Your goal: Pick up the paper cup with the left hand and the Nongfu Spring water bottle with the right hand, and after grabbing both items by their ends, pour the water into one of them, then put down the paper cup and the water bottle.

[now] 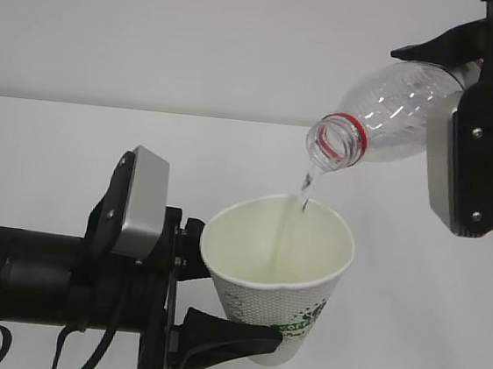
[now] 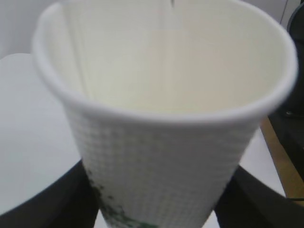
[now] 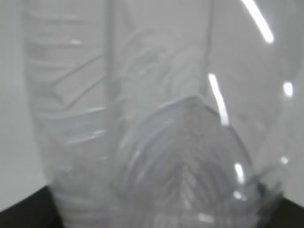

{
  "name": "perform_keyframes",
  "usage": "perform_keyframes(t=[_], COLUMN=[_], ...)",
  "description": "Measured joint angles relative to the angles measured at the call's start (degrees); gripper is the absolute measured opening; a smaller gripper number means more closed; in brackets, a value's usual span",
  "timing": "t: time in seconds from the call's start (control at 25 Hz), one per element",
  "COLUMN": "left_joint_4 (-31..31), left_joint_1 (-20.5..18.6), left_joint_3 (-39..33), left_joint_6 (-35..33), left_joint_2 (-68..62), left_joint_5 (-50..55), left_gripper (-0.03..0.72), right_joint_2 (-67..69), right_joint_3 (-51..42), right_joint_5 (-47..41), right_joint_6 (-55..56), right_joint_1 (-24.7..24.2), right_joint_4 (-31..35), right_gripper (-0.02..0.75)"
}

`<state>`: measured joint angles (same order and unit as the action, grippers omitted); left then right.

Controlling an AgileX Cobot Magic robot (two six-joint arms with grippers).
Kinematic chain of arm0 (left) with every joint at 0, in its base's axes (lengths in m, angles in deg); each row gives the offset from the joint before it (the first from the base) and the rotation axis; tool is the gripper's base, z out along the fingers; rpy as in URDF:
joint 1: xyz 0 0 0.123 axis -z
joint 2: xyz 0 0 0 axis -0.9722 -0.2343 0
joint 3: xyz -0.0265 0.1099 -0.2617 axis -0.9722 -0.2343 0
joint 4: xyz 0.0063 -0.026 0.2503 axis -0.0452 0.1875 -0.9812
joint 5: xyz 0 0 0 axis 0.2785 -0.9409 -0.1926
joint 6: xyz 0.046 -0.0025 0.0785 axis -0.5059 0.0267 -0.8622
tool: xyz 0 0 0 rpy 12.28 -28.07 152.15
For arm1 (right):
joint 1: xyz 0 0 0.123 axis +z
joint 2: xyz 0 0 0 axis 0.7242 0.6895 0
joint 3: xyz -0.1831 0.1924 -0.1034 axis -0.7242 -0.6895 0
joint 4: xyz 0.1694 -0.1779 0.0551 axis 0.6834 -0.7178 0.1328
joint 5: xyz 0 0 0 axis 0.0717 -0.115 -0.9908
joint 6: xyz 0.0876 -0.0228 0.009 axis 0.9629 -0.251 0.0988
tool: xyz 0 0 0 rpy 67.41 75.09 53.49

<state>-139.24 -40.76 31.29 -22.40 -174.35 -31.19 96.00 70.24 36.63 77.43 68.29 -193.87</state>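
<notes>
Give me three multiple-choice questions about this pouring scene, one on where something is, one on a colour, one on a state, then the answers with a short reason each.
1. Where is the mouth of the water bottle?
A. Above the open paper cup
B. Inside the cup, touching its bottom
C. Lying on the table beside the cup

2. What colour is the ring around the bottle's neck?
A. Blue
B. Red
C. Yellow

3. What is the state of the bottle?
A. Upright with its cap on
B. Tilted mouth-down, uncapped, with water running out
C. Lying flat and crushed

Answers:
1 A: the exterior view shows the neck above the cup's rim, apart from it.
2 B: a red ring circles the neck just behind the opening.
3 B: the right hand holds the bottle slanted and a thin stream falls into the cup, which the left hand holds.
</notes>
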Motion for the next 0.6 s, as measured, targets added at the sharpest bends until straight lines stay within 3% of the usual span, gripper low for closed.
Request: perform_keyframes(t=[0.6], left_joint_4=[0.00], left_joint_1=[0.00], left_joint_3=[0.00], left_joint_6=[0.00], left_joint_2=[0.00], left_joint_5=[0.00], left_gripper=[0.491], right_joint_2=[0.00], right_joint_3=[0.00], right_joint_5=[-0.11], right_joint_6=[0.00], right_joint_1=[0.00], right_joint_4=[0.00], right_gripper=[0.479])
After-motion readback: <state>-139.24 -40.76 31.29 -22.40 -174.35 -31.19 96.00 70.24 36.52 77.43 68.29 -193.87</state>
